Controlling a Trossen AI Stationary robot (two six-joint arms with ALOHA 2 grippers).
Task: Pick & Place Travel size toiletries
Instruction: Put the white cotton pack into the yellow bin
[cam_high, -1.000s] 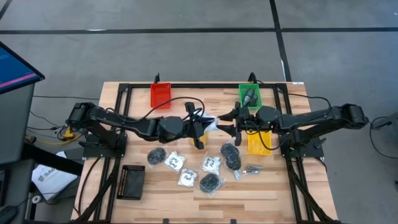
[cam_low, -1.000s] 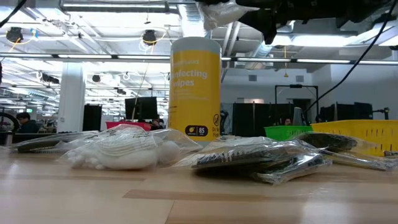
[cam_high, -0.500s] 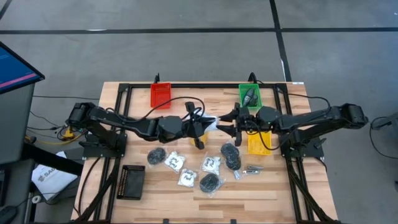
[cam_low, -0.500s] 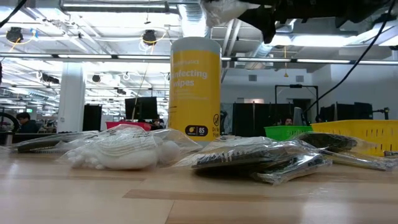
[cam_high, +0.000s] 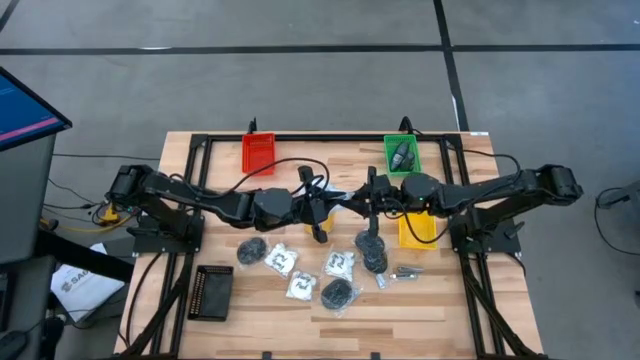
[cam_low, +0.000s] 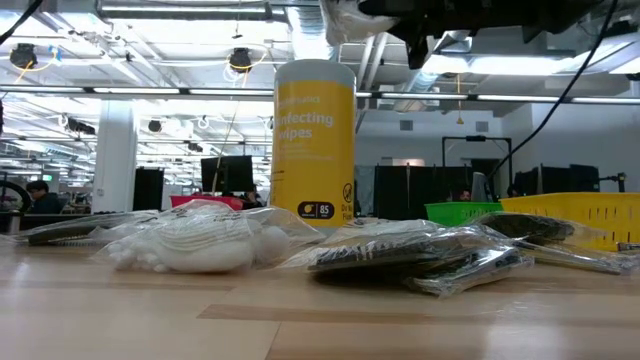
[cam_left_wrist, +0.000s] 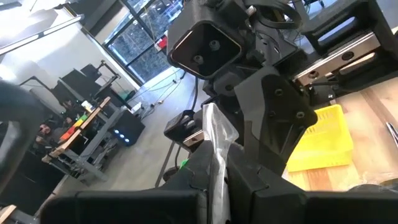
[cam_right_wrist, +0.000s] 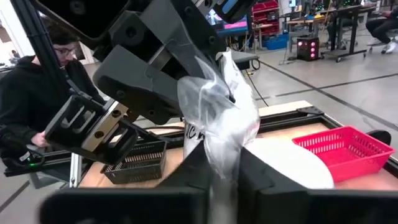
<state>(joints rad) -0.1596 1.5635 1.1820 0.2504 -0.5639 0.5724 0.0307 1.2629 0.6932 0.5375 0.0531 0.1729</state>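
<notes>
Two grippers meet at the centre of the high view, above the wipes tub between the red tray (cam_high: 258, 152) and green tray (cam_high: 401, 153): the left gripper (cam_high: 335, 205) and right gripper (cam_high: 358, 203) both pinch one clear-bagged sachet (cam_right_wrist: 219, 106), its print mostly hidden. Below them lie about three white sachets (cam_high: 282, 260) and four dark bundles (cam_high: 250, 250), overlapping and hard to count

A light wooden slatted table (cam_high: 250, 305) carries red (cam_high: 258, 152), green (cam_high: 402, 154), yellow (cam_high: 417, 229) and black (cam_high: 212, 292) plastic mesh trays; a tall yellow white-lidded wipes tub (cam_low: 314, 143) stands upright among them.
</notes>
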